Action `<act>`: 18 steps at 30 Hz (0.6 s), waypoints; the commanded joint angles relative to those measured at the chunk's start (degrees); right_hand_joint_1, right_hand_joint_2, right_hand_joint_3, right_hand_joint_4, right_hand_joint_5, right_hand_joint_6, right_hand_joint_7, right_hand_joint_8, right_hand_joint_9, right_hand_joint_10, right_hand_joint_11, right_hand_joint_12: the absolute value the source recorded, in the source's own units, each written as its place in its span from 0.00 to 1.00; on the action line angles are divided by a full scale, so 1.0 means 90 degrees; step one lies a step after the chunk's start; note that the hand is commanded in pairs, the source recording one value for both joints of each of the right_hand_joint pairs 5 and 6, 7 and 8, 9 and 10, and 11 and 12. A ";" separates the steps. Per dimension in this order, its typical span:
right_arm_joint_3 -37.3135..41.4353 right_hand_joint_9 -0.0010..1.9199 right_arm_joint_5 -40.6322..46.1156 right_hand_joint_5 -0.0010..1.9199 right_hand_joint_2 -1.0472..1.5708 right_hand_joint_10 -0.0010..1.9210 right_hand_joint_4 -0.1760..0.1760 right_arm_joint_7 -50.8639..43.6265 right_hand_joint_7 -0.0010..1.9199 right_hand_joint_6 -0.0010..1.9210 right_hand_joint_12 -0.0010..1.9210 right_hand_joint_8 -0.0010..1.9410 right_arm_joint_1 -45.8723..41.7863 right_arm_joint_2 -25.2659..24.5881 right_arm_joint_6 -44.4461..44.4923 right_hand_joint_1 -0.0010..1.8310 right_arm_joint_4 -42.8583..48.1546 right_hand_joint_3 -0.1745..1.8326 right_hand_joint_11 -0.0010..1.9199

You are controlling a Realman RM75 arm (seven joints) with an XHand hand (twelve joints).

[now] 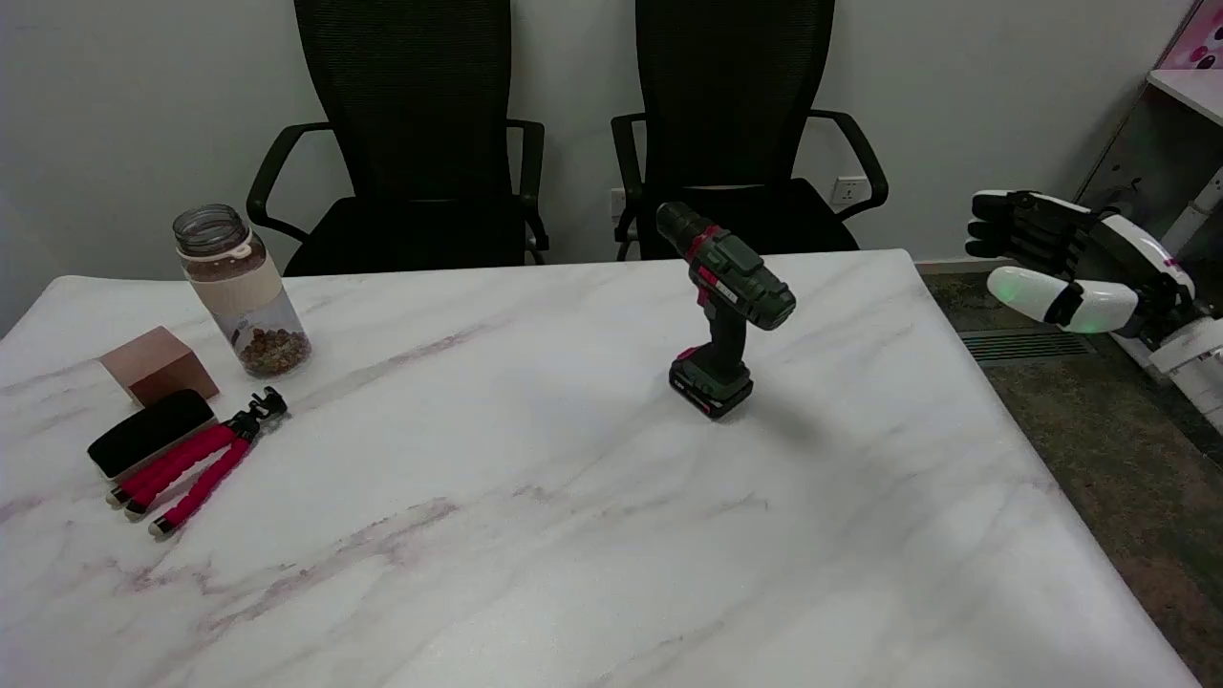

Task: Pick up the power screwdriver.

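The power screwdriver (726, 311) stands upright on its battery base on the marble table (535, 535), right of frame centre. The right hand (1070, 263) hovers at the right edge, off the table, well apart from it, fingers extended, holding nothing.

Glossy marble-look table (535, 535) (veined), matt plastic power screwdriver (728, 306).

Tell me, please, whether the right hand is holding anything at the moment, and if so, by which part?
Nothing is held. The right hand is in the air off the table's right edge, holding nothing, apart from the power screwdriver, which stands upright on the table.
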 commanded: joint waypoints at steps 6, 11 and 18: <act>0.0067 0.24 0.0035 0.21 0.56 0.24 0.00 -0.0111 0.21 0.21 0.28 0.21 -0.0359 -0.0411 0.0359 0.50 0.0026 0.49 0.28; 0.0052 0.24 0.0035 0.20 0.56 0.24 0.00 -0.0222 0.20 0.20 0.29 0.20 -0.0308 -0.0642 0.0311 0.50 -0.0112 0.50 0.29; -0.0011 0.24 0.0035 0.19 0.56 0.24 0.00 -0.0696 0.19 0.19 0.29 0.19 -0.0281 -0.0773 -0.0057 0.50 -0.0608 0.50 0.29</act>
